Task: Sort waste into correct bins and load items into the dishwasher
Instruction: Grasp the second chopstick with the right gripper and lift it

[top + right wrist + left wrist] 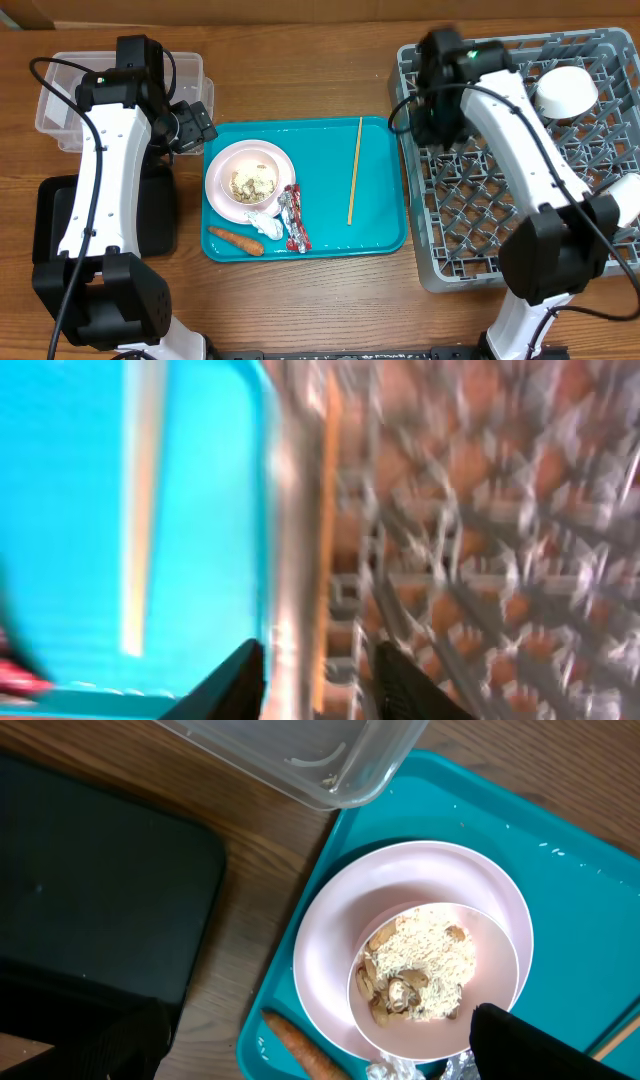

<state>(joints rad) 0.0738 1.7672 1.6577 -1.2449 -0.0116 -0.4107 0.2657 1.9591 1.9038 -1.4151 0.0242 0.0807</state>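
A round pale pink plate lies on the teal tray with a small bowl of beige rice scraps on it. A white tissue, a red-and-silver wrapper and an orange carrot lie beside it. One chopstick lies on the tray's right side. My left gripper is open and empty above the table by the tray's left edge. My right gripper is open and empty over the left edge of the grey rack; its view is blurred, showing the gripper, the rack and the chopstick.
The clear tub stands at the back left and the black tray in front of it; both also show in the left wrist view, the tub and the black tray. A white bowl sits in the rack's far right.
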